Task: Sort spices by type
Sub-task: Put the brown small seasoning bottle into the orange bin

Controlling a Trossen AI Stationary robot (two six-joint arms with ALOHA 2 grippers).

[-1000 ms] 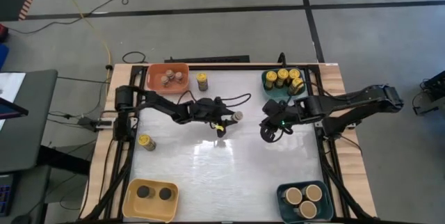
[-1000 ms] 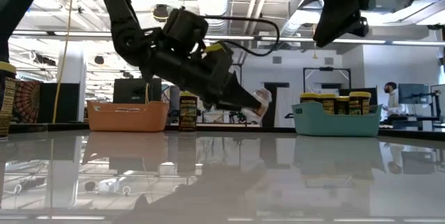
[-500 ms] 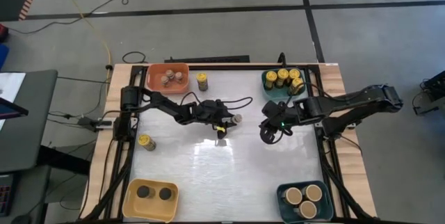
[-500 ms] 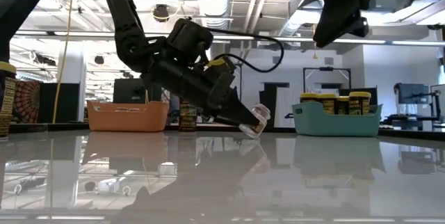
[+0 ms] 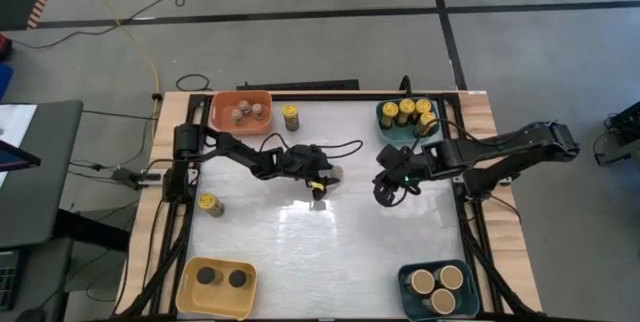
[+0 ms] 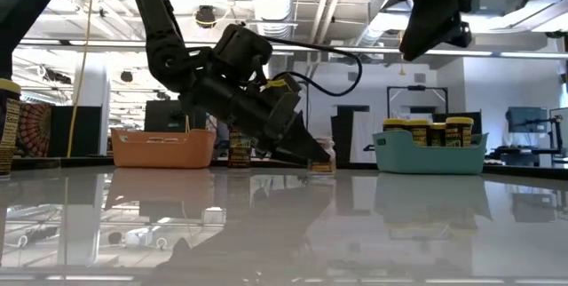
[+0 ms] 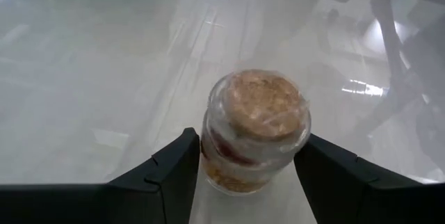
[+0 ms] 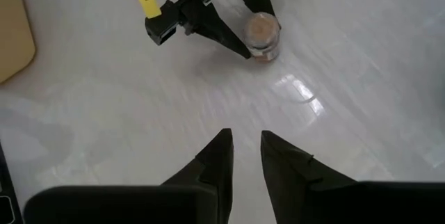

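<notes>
A small clear jar (image 7: 254,133) with a flat tan top and orange-red contents stands upright on the white table, near its middle (image 5: 335,172). My left gripper (image 5: 326,175) reaches in from the table's left, slanting down, with one finger on each side of the jar. My right gripper (image 5: 384,192) hangs shut above the table to the right of the jar, holding nothing; its wrist view shows the jar (image 8: 263,33) between the left fingers. My left gripper has the jar's body (image 7: 208,156) loosely between its two parted fingers (image 7: 174,172), one on each side below the lid. The fingers come from the table's left, slanting down. The jar stands upright with its base on the table.
An orange bin (image 5: 222,102) with grey-topped jars sits at the far left, with a yellow-lidded jar (image 5: 291,116) beside it. A teal bin (image 5: 384,114) of yellow-lidded jars is far right. Another yellow-lidded jar (image 5: 210,204) stands left. A yellow bin (image 5: 190,284) and a teal bin (image 5: 408,280) sit at the near edge.
My left gripper has come down with the jar. The jar was held tilted above the table; it is now upright with its base on the surface. My right gripper has kept still.
</notes>
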